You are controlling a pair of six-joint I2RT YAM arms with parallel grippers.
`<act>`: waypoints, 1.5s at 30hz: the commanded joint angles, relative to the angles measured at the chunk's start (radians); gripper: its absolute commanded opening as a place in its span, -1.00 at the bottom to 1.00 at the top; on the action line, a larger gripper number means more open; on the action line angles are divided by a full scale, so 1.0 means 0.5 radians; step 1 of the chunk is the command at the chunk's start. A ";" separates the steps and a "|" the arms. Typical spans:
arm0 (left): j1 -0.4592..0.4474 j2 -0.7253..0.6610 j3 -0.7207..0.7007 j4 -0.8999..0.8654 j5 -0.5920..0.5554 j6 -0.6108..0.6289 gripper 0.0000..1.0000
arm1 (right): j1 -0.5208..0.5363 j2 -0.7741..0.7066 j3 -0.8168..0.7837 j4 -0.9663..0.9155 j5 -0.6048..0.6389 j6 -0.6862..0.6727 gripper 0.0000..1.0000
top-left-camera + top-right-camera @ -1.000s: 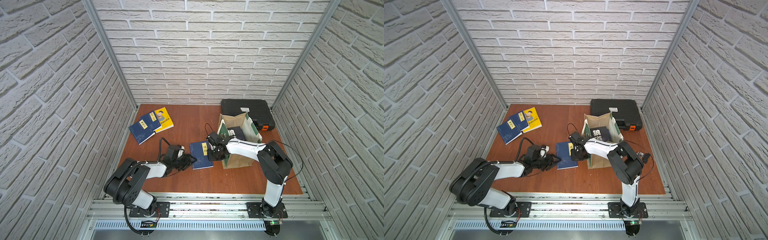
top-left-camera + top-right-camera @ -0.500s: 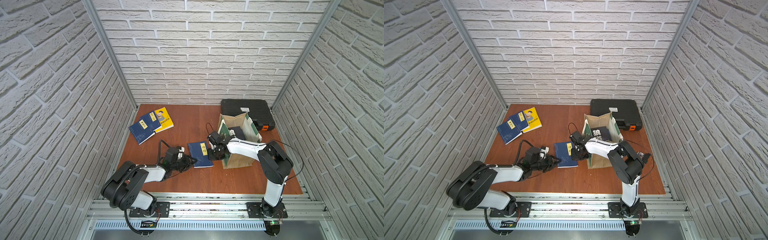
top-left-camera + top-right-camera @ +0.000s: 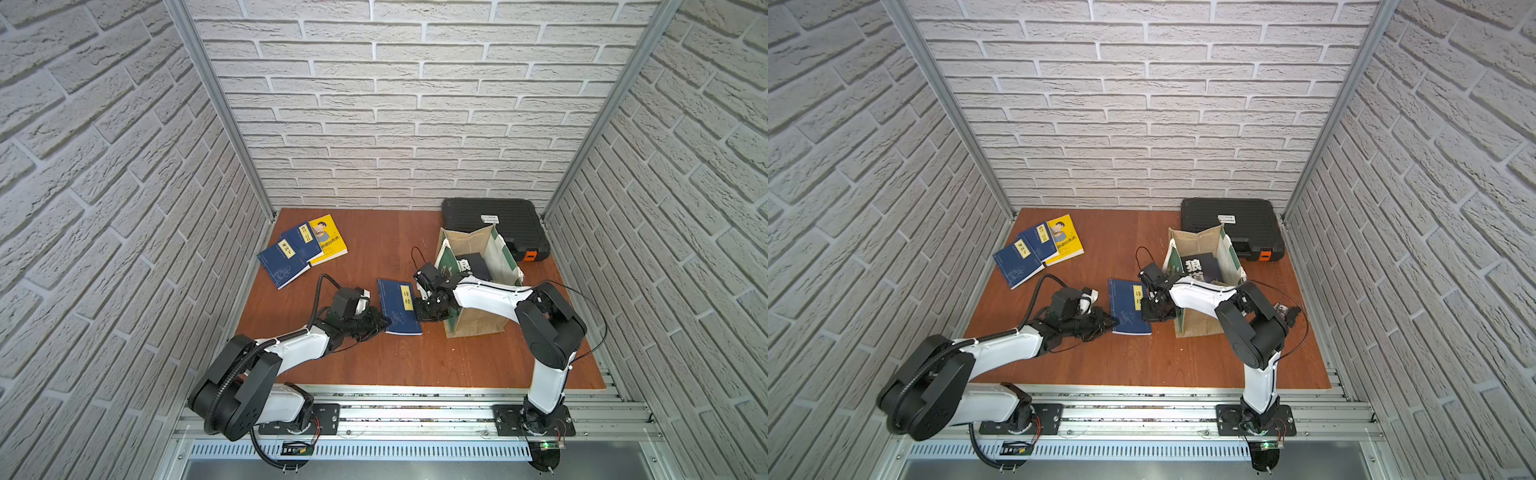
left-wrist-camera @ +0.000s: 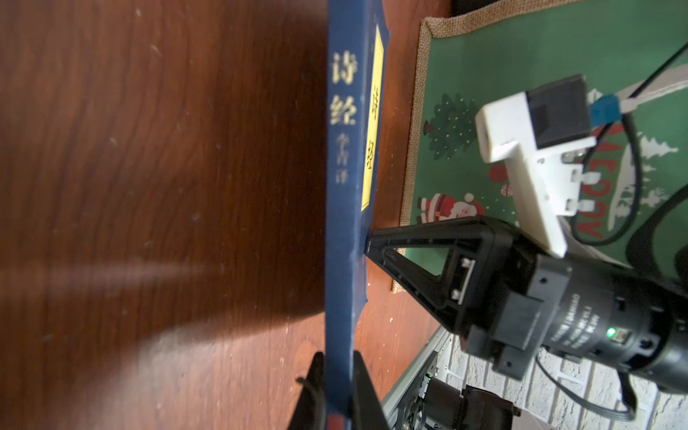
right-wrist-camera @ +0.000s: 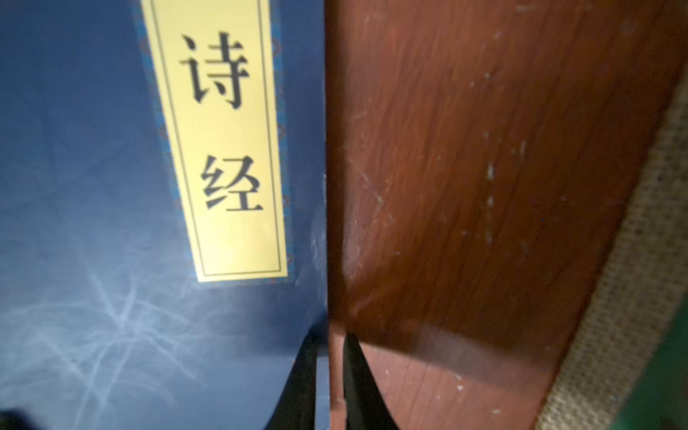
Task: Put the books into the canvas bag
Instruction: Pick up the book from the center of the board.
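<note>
Wooden table (image 3: 374, 357): left gripper (image 4: 337, 366) pinches navy book (image 4: 342, 231) (right gripper (image 5: 329, 344) beside it, grip unclear).

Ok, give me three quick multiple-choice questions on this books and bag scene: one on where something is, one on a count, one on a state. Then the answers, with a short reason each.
1. Where is the navy book nearest the canvas bag?
A. inside the bag
B. on the table, between the two claws
C. standing against the back wall

2. How many books make up the far-left pile?
A. one
B. three
C. six

3. What is the left claw doing?
A. closed on the navy book's edge
B. wide open, high above the table
C. gripping the bag's rim

Answers:
1 B: a top view shows it on the wood, with the left claw at one edge and the right claw at the other.
2 B: two navy covers and one yellow cover overlap there.
3 A: the left wrist view shows its fingers tight on both sides of the book's edge.
</note>
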 commanded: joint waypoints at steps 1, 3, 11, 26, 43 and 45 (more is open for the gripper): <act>-0.003 -0.192 0.178 -0.411 -0.105 0.288 -1.00 | 0.024 -0.210 -0.005 -0.110 0.083 -0.090 -0.63; 0.020 -0.318 0.253 -0.576 -0.154 0.410 -1.00 | 0.034 -0.327 0.014 -0.114 0.093 -0.144 -0.57; 0.254 -0.966 0.386 -0.830 -0.229 0.665 -1.00 | 0.047 -0.850 0.117 0.004 -0.057 -0.313 -0.27; 0.440 -1.197 0.417 0.213 0.445 0.325 -1.00 | 0.023 -1.279 0.433 0.068 -0.278 -0.514 0.15; 0.322 -0.919 0.590 0.845 0.802 0.013 -1.00 | -0.190 -1.099 0.624 0.119 -0.702 -0.152 0.53; 0.321 -0.919 0.602 0.850 0.802 0.008 -1.00 | -0.227 -1.109 0.587 0.161 -0.772 -0.118 0.53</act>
